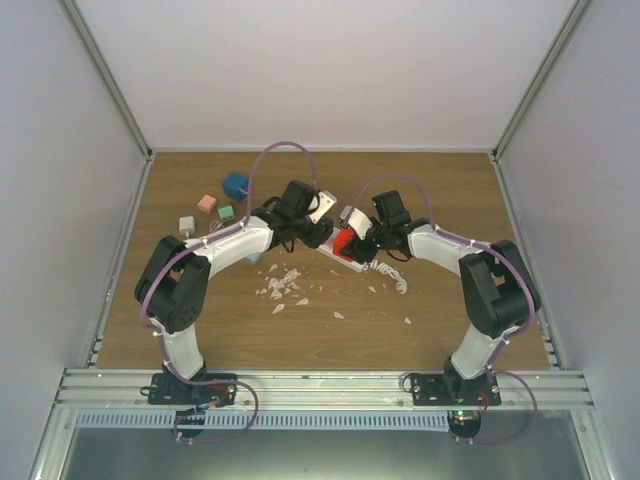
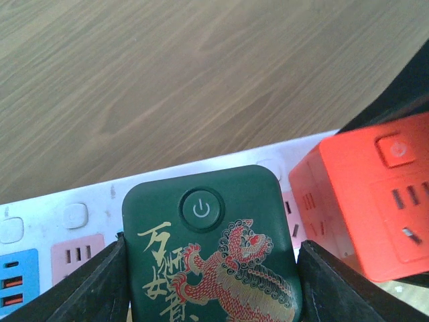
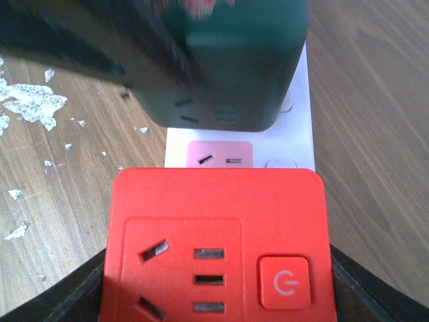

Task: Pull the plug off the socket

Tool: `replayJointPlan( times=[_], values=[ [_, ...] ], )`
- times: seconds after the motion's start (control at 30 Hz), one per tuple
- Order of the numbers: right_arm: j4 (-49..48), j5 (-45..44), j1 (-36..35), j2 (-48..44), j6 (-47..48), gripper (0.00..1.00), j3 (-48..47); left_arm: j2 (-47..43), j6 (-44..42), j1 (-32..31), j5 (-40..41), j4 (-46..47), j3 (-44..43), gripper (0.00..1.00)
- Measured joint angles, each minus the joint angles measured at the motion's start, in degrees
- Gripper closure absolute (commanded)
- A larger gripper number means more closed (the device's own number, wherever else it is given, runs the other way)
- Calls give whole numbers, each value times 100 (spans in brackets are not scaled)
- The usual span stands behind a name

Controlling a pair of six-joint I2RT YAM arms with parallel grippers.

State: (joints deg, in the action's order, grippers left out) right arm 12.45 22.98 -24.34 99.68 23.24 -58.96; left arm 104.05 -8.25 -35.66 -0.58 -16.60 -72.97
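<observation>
The white power strip [image 1: 347,262] lies mid-table, with blue [image 2: 19,278] and pink [image 2: 77,253] outlet faces in the left wrist view. A dark green cube plug [image 2: 211,235] with a power button and a lion print is held above it. My left gripper [image 2: 211,268] is shut on its sides, also seen from the top [image 1: 312,233]. A red cube plug [image 3: 214,241] stands on the strip. My right gripper [image 3: 214,285] is shut on the red plug, also seen from the top [image 1: 352,246]. A pink outlet [image 3: 220,154] shows between the two plugs.
The strip's white coiled cord [image 1: 392,276] trails right. White scraps [image 1: 285,285] litter the wood in front. Small blue [image 1: 236,185], pink [image 1: 207,203], green [image 1: 226,213] and grey [image 1: 186,224] cubes sit at the back left. Grey walls enclose the table.
</observation>
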Motion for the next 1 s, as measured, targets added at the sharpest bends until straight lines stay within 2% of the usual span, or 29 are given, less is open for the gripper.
replayJointPlan(
  times=[0.17, 0.33, 0.4, 0.5, 0.7, 1.0],
  values=[
    [-46, -66, -2, 50, -9, 90, -57, -334, 225, 328, -988, -63, -149, 87],
    [-59, -85, 2, 61, -17, 89, -68, -909, 232, 431, -1381, 0, -50, 85],
    [-57, -72, 15, 61, -15, 89, -68, -1099, 260, 691, -1700, 66, 101, 85],
    [-57, -26, 44, 59, -7, 89, -61, -1137, 278, 1405, -2175, 81, 192, 84],
    [-63, -7, 229, 37, 35, 88, -33, -476, 157, 2881, -3298, 44, 42, 84],
    [-61, -105, 446, -181, 127, 85, 184, 837, 72, 3768, -4618, -282, -654, 79]
  ],
)
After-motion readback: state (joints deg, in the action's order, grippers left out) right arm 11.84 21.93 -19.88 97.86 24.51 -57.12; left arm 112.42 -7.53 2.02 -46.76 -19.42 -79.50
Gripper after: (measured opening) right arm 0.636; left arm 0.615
